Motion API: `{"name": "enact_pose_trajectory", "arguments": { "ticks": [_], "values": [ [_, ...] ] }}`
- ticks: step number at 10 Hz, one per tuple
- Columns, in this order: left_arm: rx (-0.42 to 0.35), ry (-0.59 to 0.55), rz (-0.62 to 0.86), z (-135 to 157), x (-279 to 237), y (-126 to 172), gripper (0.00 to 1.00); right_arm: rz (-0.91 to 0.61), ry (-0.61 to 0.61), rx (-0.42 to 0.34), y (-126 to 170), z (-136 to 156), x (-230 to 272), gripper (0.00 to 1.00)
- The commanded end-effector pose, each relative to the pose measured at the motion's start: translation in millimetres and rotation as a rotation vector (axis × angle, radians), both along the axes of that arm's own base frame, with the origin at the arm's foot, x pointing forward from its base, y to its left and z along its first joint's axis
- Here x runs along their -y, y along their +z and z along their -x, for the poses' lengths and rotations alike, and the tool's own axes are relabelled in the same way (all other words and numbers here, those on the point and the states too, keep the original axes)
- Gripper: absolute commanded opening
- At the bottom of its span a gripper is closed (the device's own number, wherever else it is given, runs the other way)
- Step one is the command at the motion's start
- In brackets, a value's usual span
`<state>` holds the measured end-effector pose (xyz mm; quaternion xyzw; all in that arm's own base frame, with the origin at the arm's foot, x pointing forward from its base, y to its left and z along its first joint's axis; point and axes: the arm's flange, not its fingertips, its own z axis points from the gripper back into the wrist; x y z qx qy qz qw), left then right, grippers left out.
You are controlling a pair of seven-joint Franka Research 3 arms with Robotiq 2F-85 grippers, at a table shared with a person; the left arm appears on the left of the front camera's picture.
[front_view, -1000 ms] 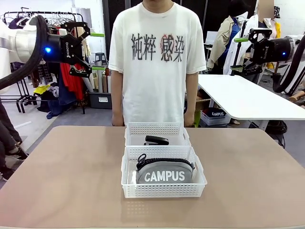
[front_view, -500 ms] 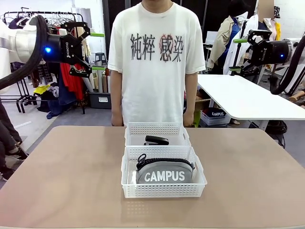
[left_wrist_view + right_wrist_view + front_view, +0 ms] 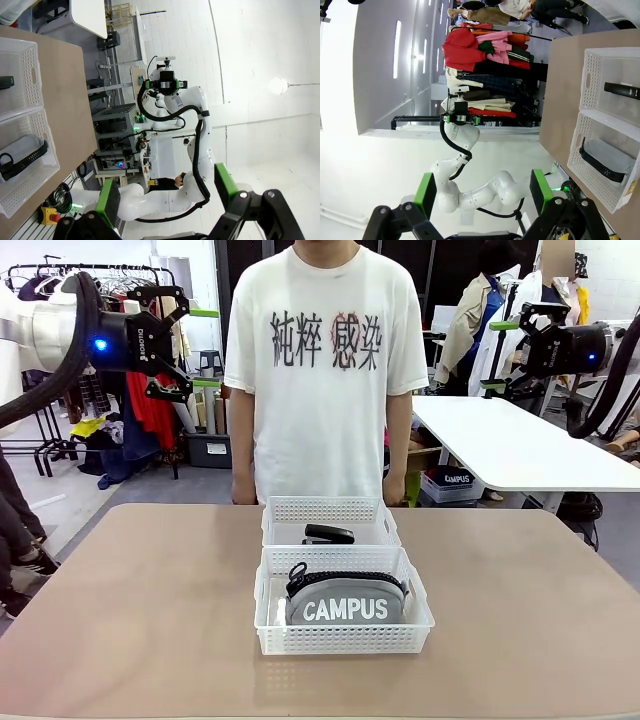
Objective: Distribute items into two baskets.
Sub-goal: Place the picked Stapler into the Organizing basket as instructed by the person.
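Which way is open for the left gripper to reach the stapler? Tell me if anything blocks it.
Probably from above: the stapler lies uncovered in the far basket, and the left gripper hangs open, high to the side.

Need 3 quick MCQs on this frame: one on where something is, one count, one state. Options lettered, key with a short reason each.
1. Where is the stapler?
A. In the far basket, nearer the person
B. In the near basket with the pouch
C. On the bare table

2. How many white baskets stand on the table?
A. One
B. Two
C. Three

3. What state is the left gripper in?
A. Shut on the pouch
B. Shut on the stapler
C. Open, holding nothing, raised above the table

Key:
1 A: the black stapler lies alone in the basket next to the person.
2 B: two matching lattice baskets sit end to end at the table's middle.
3 C: its green-padded fingers stand apart in the air with nothing between them; the right gripper is likewise open and raised.
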<state>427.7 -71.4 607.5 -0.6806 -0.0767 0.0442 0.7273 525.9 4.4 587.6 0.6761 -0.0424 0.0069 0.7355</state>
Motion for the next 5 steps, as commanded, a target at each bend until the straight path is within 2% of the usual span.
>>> {"name": "enact_pose_trajectory", "arguments": {
  "ticks": [1, 5],
  "values": [
    [-0.002, 0.004, 0.005, 1.1, 1.0, 1.3, 1.00, 0.002, -0.004, 0.003, 1.7, 0.6, 0.6, 1.00],
    [-0.002, 0.004, 0.005, 1.1, 1.0, 1.3, 1.00, 0.002, -0.004, 0.003, 1.7, 0.6, 0.6, 1.00]
  ]
}}
